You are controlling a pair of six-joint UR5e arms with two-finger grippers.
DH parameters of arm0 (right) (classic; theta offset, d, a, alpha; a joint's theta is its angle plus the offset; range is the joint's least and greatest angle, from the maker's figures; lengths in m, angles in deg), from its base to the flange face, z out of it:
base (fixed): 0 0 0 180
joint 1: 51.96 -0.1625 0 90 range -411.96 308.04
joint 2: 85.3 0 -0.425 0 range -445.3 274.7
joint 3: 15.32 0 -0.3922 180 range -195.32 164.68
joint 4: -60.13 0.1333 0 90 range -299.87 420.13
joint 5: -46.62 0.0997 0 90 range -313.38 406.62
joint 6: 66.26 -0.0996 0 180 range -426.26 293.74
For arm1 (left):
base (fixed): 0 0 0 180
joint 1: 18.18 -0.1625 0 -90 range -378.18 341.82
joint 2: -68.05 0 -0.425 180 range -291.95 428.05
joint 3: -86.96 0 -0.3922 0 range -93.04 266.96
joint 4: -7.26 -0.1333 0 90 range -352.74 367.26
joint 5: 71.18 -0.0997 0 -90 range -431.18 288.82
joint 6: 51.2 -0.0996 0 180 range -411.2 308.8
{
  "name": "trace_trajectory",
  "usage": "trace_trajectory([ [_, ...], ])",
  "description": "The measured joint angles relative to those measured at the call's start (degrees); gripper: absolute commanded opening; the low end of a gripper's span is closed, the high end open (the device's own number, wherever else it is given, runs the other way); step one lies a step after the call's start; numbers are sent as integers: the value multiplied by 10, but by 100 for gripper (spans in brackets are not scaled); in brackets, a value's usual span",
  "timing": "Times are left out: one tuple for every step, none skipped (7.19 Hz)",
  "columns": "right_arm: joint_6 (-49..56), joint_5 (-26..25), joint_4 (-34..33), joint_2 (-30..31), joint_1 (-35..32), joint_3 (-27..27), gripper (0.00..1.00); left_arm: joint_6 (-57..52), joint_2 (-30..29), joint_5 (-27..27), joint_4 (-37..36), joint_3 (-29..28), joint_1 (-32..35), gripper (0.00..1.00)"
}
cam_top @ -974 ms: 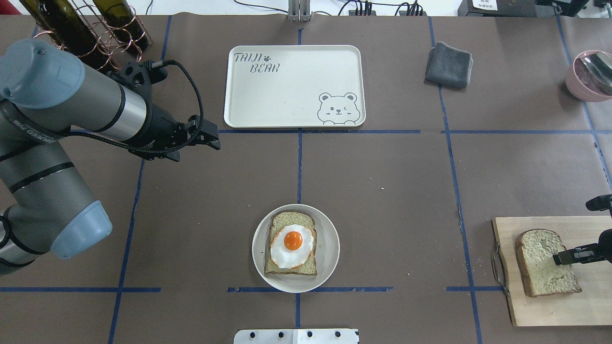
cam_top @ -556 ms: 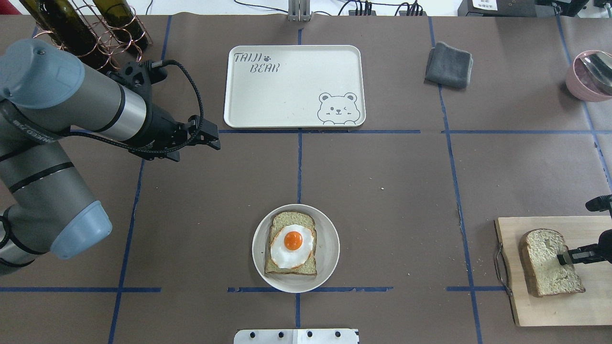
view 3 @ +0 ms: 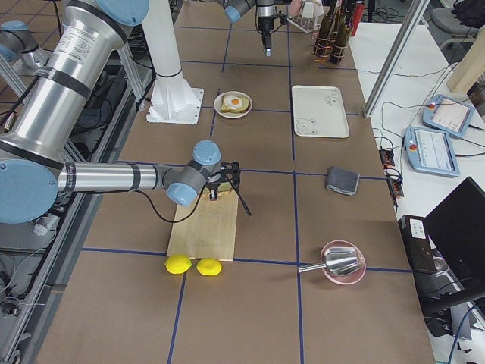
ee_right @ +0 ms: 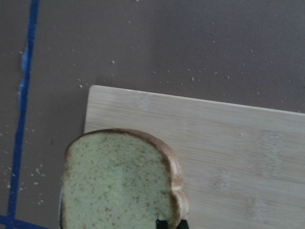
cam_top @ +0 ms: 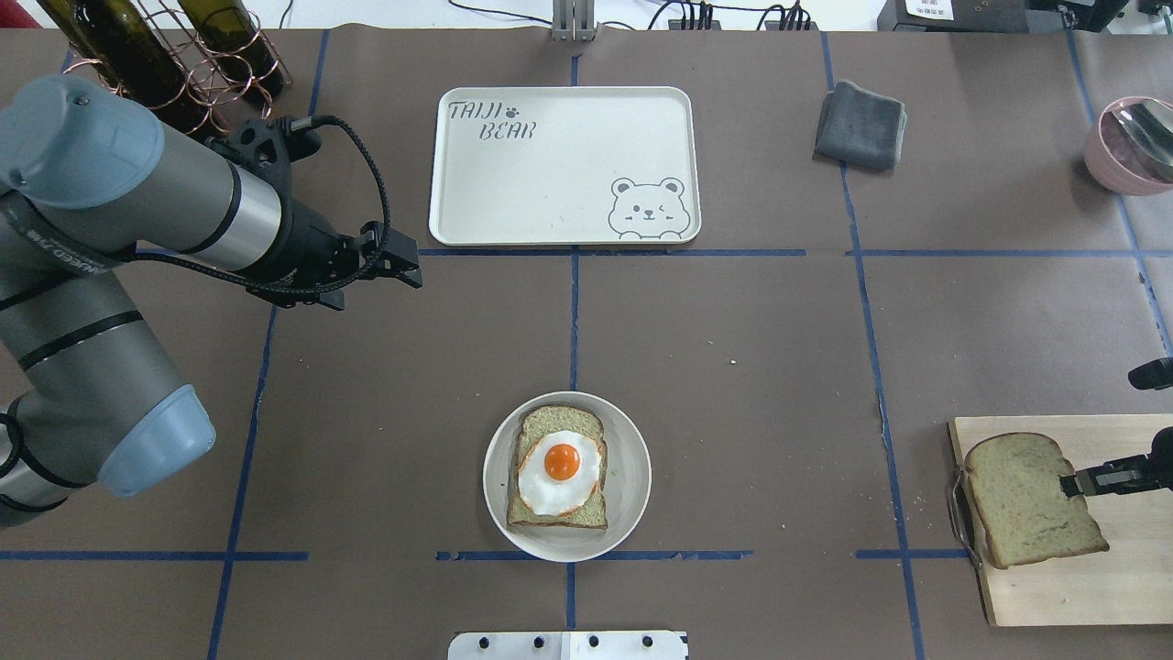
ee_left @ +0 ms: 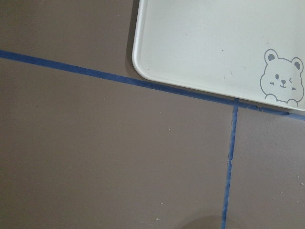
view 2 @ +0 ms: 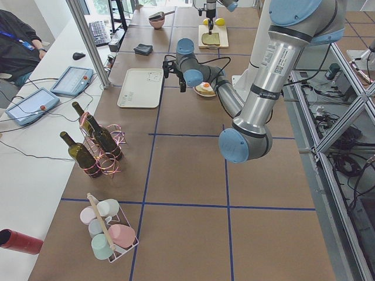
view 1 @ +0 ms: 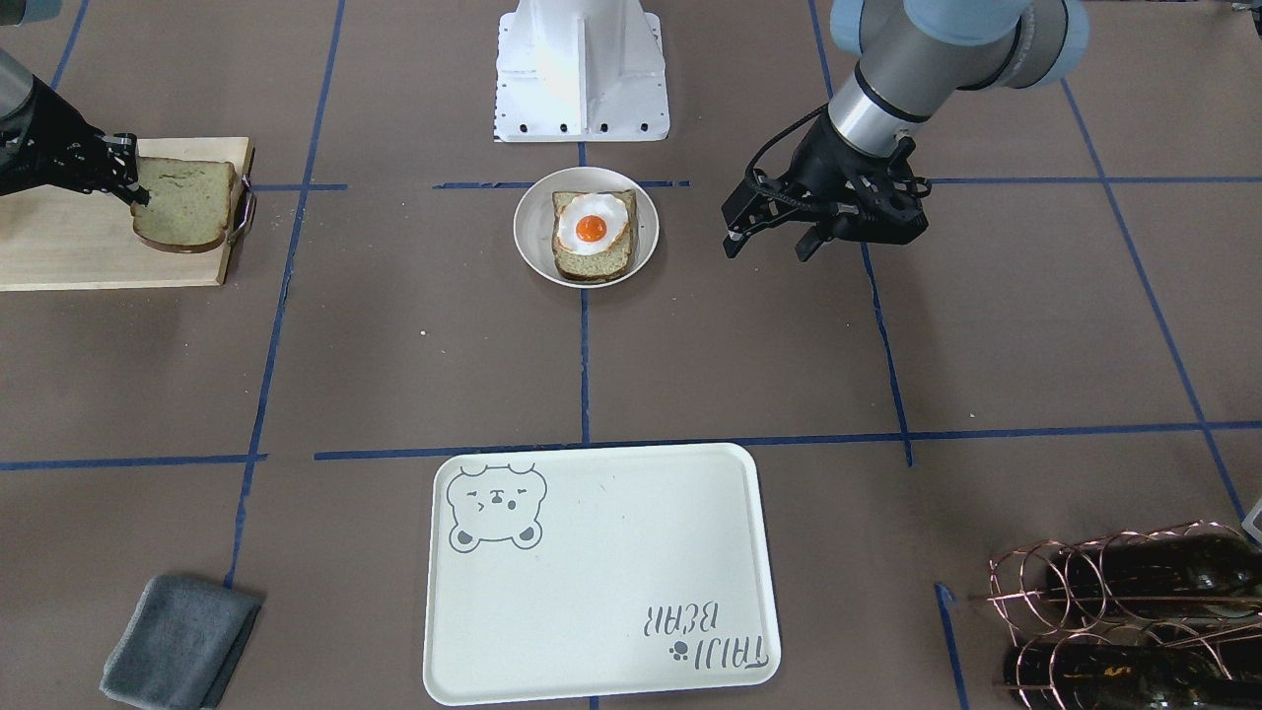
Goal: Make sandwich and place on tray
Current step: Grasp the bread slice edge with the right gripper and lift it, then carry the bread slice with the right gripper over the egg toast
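A small round white plate [cam_top: 632, 477] holds one bread slice [cam_top: 561, 417] with a fried egg [cam_top: 559, 472] on top, near the table's front middle. My right gripper [cam_top: 1068, 483] is shut on the edge of a second bread slice [cam_top: 1022, 500] and holds it lifted over the left end of the wooden cutting board [cam_top: 1100, 587]. That slice fills the lower left of the right wrist view [ee_right: 119, 186]. The off-white bear tray [cam_top: 564, 156] lies empty at the back middle. My left gripper [cam_top: 408, 261] hovers open and empty just left of the tray's near corner [ee_left: 143, 62].
A grey folded cloth [cam_top: 861, 124] lies right of the tray. A pink bowl with a metal scoop [cam_top: 1132, 142] sits at the far right. A copper rack of wine bottles [cam_top: 165, 55] stands at the back left. Two yellow lemons [view 3: 189, 265] lie beside the board.
My right gripper has closed on the second slice, raised it off the board and carried it leftward toward the board's handle end. The left arm has not moved.
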Motion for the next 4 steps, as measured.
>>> trace_trajectory([
  [-4, 41, 1, -19, -34, -7, 0, 0, 0, 0, 0, -1, 0, 100],
  [-23, 67, 2, -50, -53, -10, 0, 0, 0, 0, 0, -2, 0, 100],
  [-68, 79, 0, -100, -60, -10, 0, 0, -1, 0, 0, -4, 0, 100],
  [-131, 81, -4, -161, -53, -5, 0, -1, -1, 0, 0, -6, 0, 100],
])
